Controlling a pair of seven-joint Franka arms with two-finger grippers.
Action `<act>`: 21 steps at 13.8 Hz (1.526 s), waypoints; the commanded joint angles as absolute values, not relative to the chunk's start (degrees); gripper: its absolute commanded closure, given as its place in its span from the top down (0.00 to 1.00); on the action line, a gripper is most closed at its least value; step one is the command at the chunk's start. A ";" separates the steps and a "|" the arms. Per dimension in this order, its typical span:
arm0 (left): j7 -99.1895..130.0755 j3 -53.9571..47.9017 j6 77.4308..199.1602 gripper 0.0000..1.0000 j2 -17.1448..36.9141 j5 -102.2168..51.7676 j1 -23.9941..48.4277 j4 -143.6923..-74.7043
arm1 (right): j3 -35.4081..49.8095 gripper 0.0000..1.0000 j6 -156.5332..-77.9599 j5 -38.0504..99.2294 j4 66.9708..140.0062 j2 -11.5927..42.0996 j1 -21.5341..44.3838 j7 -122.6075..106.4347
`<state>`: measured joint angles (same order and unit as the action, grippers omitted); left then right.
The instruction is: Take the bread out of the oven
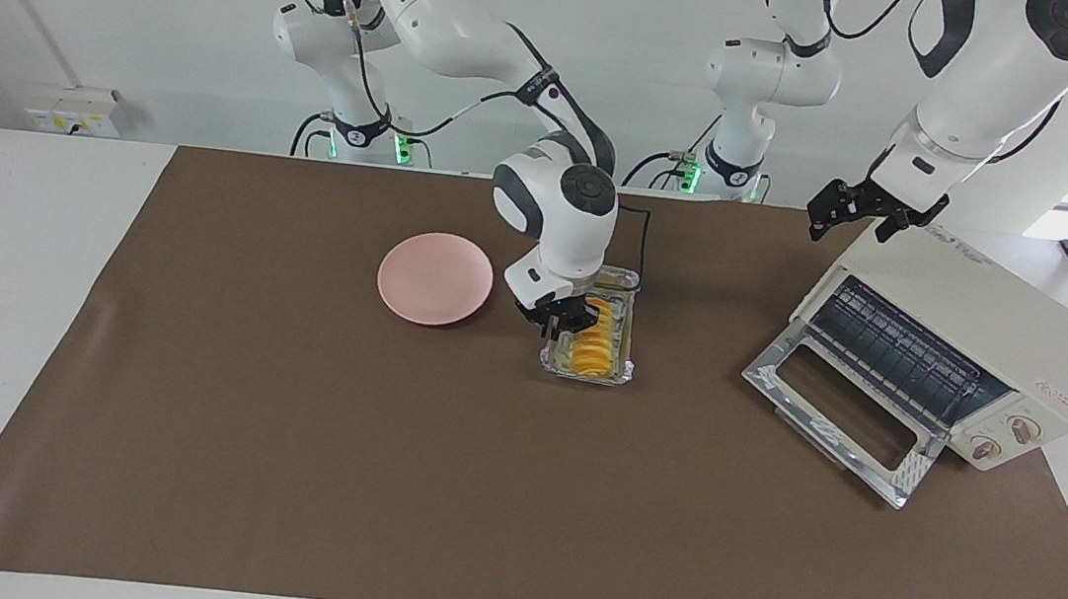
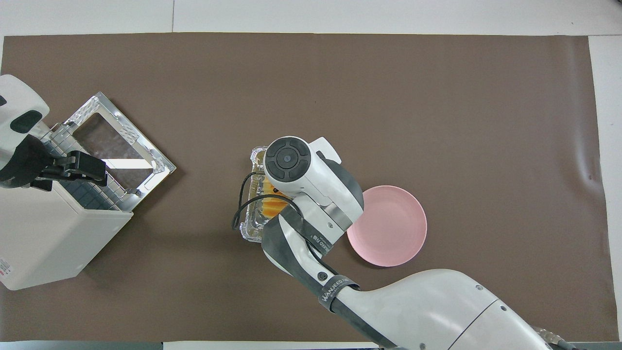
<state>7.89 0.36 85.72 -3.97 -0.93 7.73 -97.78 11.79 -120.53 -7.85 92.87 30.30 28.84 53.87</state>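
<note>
Right end effector (image 1: 563, 321) down on bread (image 1: 595, 346) in tray (image 1: 624, 369) beside plate (image 1: 435, 278); grip state unclear. Lift straight, gently. Left end effector (image 1: 856, 212) waits over oven (image 1: 978, 326), grip unclear.

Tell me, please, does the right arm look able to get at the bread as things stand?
Probably yes: the right gripper is already down at the bread, which lies uncovered in the foil tray on the mat, outside the oven. The pink plate sits beside it, apart.

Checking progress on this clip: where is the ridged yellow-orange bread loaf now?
The bread lies in the silver foil tray mid-table, beside the pink plate, under the right gripper, outside the oven.
</note>
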 commanded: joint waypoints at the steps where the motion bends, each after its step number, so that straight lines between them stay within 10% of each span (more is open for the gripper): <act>1: 7.56 0.09 86.04 1.00 -4.75 -1.41 6.94 -98.26 | 12.04 0.00 -120.68 -8.26 91.94 29.71 28.56 53.35; 11: 7.56 0.09 86.04 1.00 -4.75 -1.41 6.94 -98.26 | 12.13 0.00 -106.44 -1.49 77.26 29.71 13.39 33.79; 21: 7.56 0.09 86.04 1.00 -4.75 -1.41 6.86 -98.26 | 11.95 0.00 -121.18 -1.41 83.56 33.93 -4.12 8.54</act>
